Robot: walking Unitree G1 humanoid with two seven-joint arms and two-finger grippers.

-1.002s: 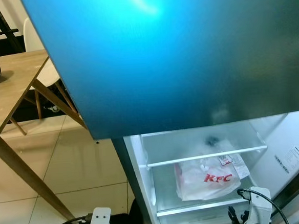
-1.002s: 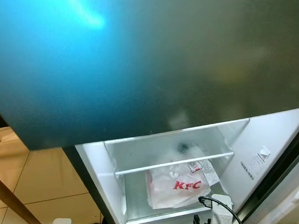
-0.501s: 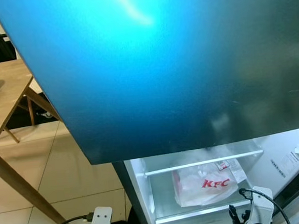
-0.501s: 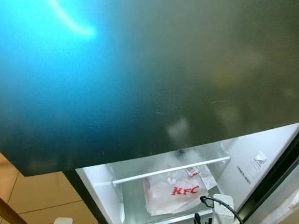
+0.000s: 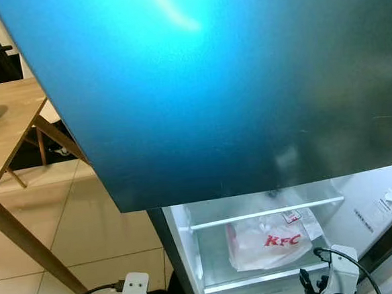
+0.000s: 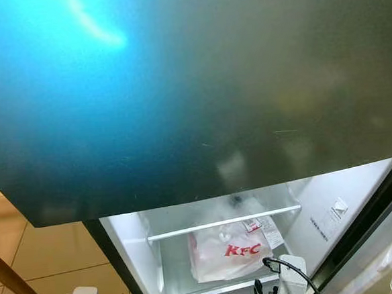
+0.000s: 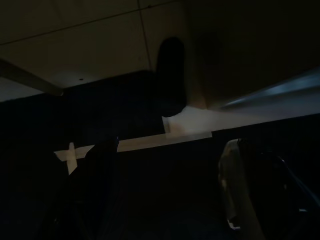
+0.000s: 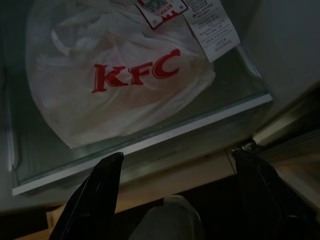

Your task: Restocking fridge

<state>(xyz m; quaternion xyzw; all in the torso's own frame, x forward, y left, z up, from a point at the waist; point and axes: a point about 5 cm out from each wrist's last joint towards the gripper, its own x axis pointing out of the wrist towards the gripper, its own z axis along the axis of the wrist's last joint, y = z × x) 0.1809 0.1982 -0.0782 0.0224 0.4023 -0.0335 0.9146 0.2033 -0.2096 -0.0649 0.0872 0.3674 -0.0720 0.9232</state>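
White KFC bag [image 8: 125,80] on glass shelf [image 8: 150,142] | right end effector [image 8: 177,172] wide, empty

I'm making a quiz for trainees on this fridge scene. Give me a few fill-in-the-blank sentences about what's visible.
1. The white bag on the glass shelf bears the red letters ____.
2. The right pincer points at that bag with its fingers ____ and nothing between them.
3. The table beside the fridge, on the robot's left, is made of ____.
4. A paper ____ is stapled at the top of the bag.

Missing words: KFC; open; wood; receipt
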